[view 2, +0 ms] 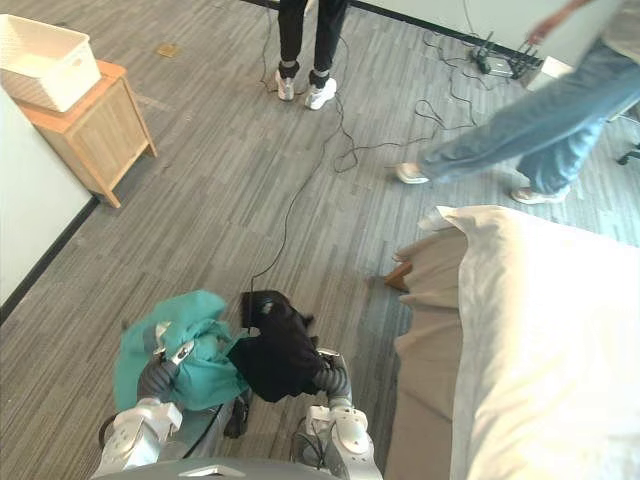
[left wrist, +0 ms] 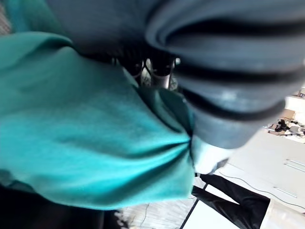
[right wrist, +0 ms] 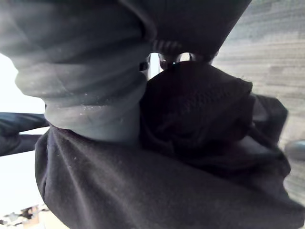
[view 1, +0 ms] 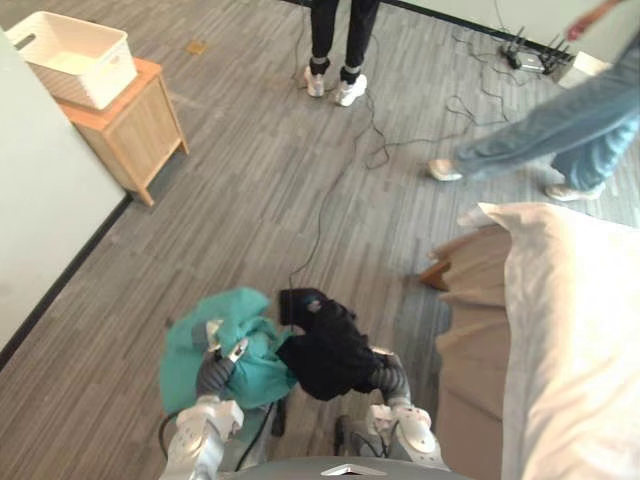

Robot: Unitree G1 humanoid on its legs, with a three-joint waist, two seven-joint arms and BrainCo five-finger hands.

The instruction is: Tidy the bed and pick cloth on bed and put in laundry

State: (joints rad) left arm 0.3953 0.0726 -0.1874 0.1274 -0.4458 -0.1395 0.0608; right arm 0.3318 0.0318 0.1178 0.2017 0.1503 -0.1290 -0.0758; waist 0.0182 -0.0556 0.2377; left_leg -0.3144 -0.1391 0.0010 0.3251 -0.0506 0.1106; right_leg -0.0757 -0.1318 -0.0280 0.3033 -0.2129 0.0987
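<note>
Two cloths carried, white basket well apart, ahead and to the left.
The left hand grips the teal cloth; the black cloth hides the right hand, fingers unclear. The left hand is nearer the basket.

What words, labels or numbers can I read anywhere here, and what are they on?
No text can be read anywhere.
The teal cloth and the black cloth show no print.
The white basket on the wooden cabinet is plain.
A small yellowish patch on the floor is too small to tell.
The dark device by the wall shows nothing legible.
</note>
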